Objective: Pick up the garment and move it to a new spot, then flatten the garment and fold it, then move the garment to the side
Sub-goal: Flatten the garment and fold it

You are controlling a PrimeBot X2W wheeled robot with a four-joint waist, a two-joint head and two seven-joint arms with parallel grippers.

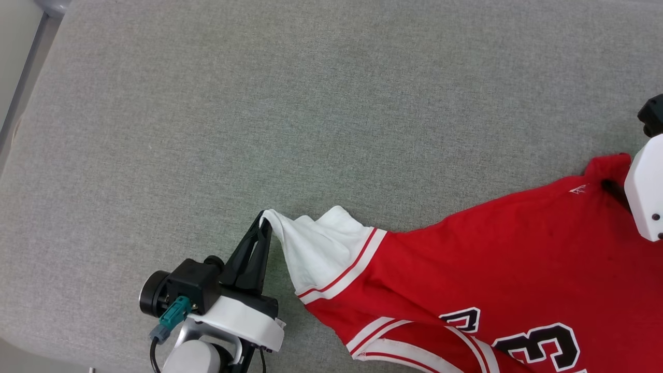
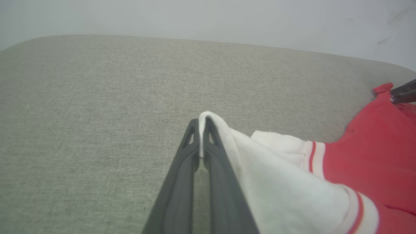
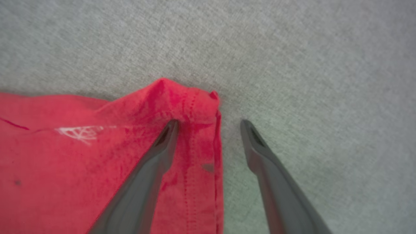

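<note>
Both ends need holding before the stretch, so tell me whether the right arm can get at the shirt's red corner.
Probably yes: the open right tool straddles the shirt at its red corner, one finger on cloth, one on bare padding; nothing blocks it.

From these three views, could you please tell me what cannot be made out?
Head view: the garment has its numerals cut by the bottom edge; the right arm's white casing covers its corner.
Left wrist view: the shut left gripper hides the sleeve edge it pinches.
Right wrist view: the white print is too blurred.
</note>
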